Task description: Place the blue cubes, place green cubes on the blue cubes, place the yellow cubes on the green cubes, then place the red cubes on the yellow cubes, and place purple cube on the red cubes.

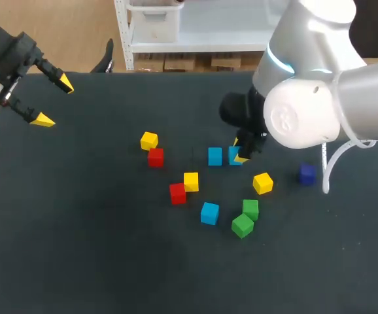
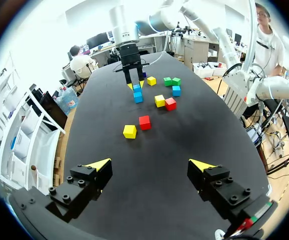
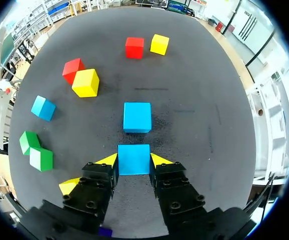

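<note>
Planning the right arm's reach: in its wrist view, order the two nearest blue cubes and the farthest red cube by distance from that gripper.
1. The gripped blue cube, between the fingers of the right gripper.
2. The second blue cube, just ahead.
3. The far red cube, well ahead, beside a yellow cube.

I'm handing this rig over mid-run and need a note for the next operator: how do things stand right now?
Left gripper: open, empty, at the table's far left, away from the cubes.
Right gripper: shut on a light blue cube, close beside a second light blue cube.
The third light blue cube sits near the two green cubes. The three yellow cubes, two red cubes and dark purple cube are scattered on the black table.
Done: nothing stacked.
Left: finish the blue base, then every layer above.
</note>
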Motion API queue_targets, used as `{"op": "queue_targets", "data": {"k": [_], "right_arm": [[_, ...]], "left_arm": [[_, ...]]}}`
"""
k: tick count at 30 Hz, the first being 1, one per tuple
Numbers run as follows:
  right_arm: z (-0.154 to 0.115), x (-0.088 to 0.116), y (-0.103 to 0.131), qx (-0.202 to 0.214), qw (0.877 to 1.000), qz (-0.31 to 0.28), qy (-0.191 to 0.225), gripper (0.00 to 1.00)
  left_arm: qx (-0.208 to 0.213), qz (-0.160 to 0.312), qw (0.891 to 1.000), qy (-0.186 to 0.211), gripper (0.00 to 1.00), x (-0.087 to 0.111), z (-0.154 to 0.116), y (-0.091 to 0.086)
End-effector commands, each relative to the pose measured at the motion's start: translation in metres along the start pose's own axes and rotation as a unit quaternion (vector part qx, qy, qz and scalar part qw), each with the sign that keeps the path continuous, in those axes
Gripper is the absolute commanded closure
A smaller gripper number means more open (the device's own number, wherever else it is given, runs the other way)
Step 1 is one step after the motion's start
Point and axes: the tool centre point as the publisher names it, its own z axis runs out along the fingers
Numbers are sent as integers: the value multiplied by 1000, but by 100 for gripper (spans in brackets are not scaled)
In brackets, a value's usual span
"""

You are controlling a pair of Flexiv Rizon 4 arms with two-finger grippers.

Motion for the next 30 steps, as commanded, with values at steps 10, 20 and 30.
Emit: {"op": "queue_targets", "data": {"k": [10, 20, 30], "right_arm": [[4, 1, -2, 3, 1000, 2, -6, 96], [5, 0, -2, 2, 1000, 2, -7, 84], [7, 0, -3, 2, 1000, 3, -5, 77]], "left_arm": [[-1, 1, 1000, 1, 0, 0, 0, 0], [-1, 1, 1000, 1, 0, 0, 0, 0], [-1, 1, 1000, 1, 0, 0, 0, 0]]}}
